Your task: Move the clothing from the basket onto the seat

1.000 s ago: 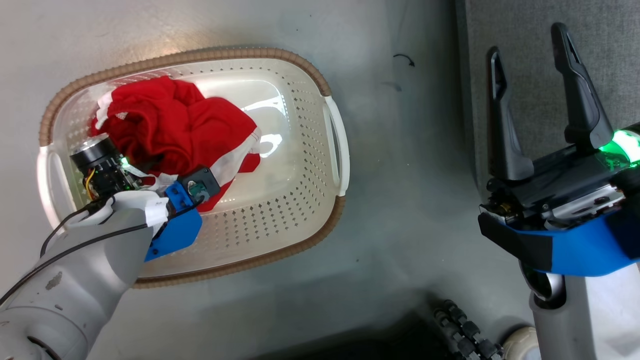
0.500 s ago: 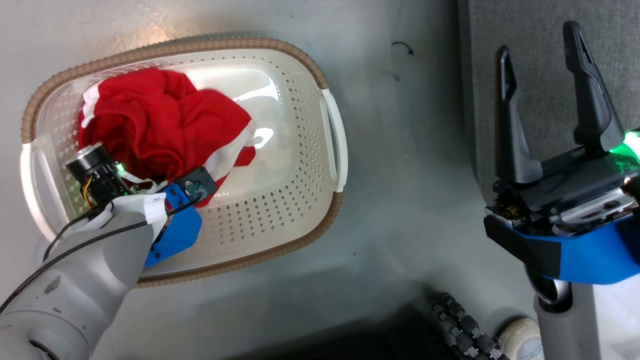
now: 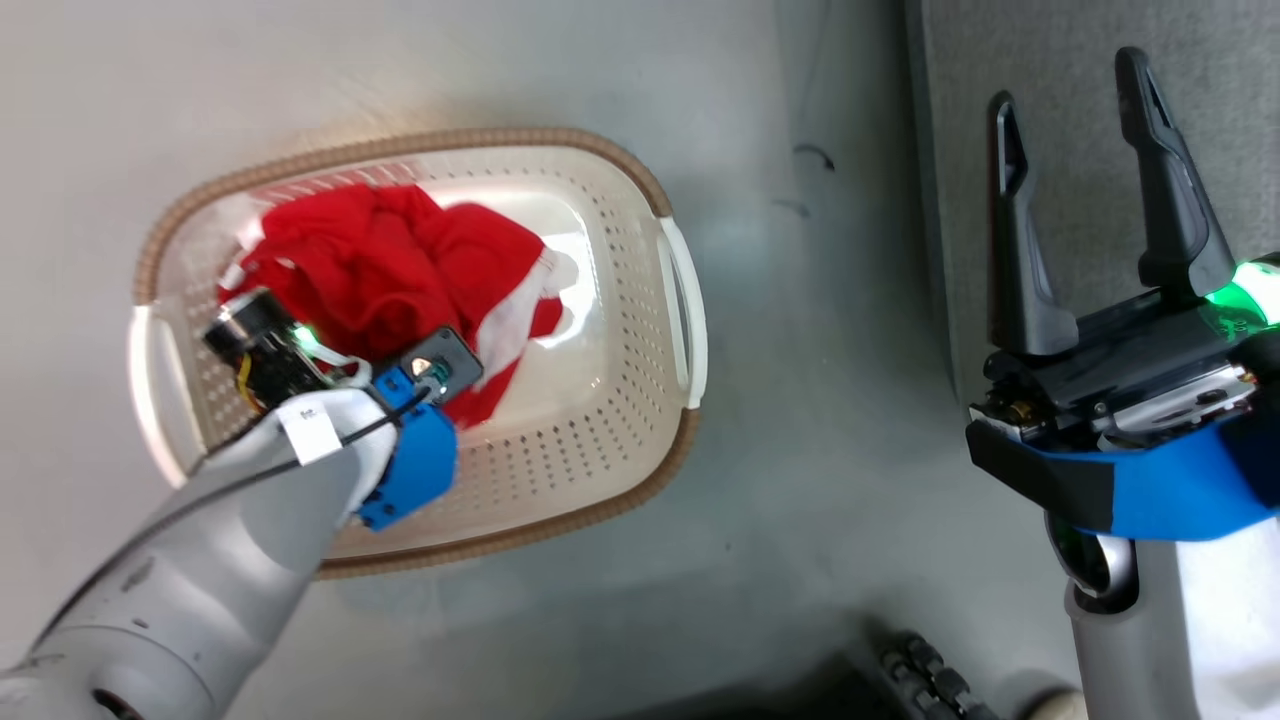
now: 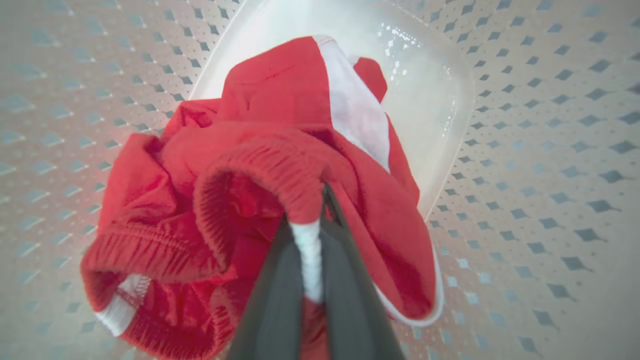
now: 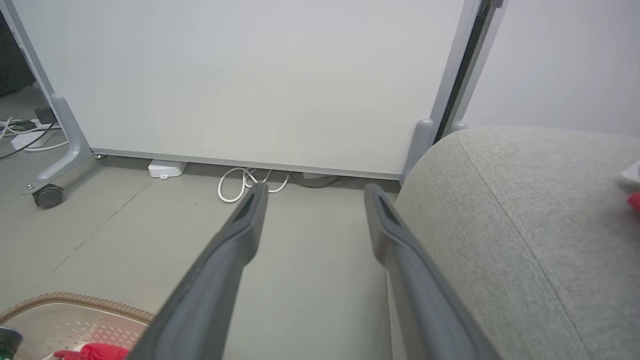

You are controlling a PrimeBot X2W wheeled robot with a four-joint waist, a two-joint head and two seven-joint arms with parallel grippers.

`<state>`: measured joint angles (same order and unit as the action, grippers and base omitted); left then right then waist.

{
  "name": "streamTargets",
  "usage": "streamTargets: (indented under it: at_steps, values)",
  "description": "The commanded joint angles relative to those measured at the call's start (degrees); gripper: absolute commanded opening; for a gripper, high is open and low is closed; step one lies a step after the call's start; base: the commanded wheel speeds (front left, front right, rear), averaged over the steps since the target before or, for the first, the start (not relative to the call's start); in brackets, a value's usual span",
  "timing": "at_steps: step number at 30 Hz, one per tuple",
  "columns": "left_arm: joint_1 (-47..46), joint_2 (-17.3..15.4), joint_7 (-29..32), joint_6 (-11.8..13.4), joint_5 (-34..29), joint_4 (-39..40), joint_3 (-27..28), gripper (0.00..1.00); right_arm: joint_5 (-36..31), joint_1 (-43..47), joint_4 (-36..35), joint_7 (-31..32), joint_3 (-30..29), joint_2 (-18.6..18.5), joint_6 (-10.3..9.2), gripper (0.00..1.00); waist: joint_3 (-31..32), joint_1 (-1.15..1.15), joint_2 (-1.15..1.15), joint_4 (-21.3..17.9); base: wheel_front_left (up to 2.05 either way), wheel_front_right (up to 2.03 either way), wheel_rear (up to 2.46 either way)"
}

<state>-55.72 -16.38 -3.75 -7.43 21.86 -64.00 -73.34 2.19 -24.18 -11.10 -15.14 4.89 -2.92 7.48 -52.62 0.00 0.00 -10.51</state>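
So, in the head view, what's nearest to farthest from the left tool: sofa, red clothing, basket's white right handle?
1. Red clothing: pinched in the left tool, inside the basket.
2. White handle: at the basket's right end.
3. Sofa: far right, across the floor.

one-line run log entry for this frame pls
phase: grasp | left gripper: shut on clothing, inside basket | right gripper: open, empty, near seat

No text, label, brand or number can be read. The small white tag [image 3: 310, 432] on the pale grey left forearm [image 3: 230, 545] is too blurred to read.
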Motion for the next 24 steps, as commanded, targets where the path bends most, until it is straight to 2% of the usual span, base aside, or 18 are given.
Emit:
streamTargets:
  at_steps: [1, 12, 20, 24]
  values:
    - [0.6, 0.5, -1.0, -0.1, 1.6, 0.5, -0.1, 0.00, 0.0, 0.2, 0.7, 0.0, -0.4, 0.0, 0.03, 1.00, 2.7, 0.00, 0.00, 1.2, 0.00, 0.00, 0.00]
    - [4.8, 3.5, -8.2, -0.1, 10.5, 3.4, -0.1, 0.00, 0.3, 2.7, 5.2, 0.0, -1.3, 0.0, 0.03, 1.00, 14.4, 0.00, 0.00, 4.1, 0.00, 0.00, 0.00]
    - [7.7, 3.4, -11.4, -0.1, 16.7, 5.6, 0.1, 0.00, 0.0, 5.7, 8.4, 0.0, -2.0, 0.0, 0.03, 1.00, 23.6, 0.00, 0.00, 5.5, 0.00, 0.00, 0.00]
    - [9.0, 2.5, -11.5, -0.1, 18.1, 9.8, 4.3, 0.00, 0.1, 7.4, 9.3, 0.0, -2.5, 0.0, 0.03, 1.00, 27.6, 0.00, 0.00, 6.0, 0.00, 0.00, 0.00]
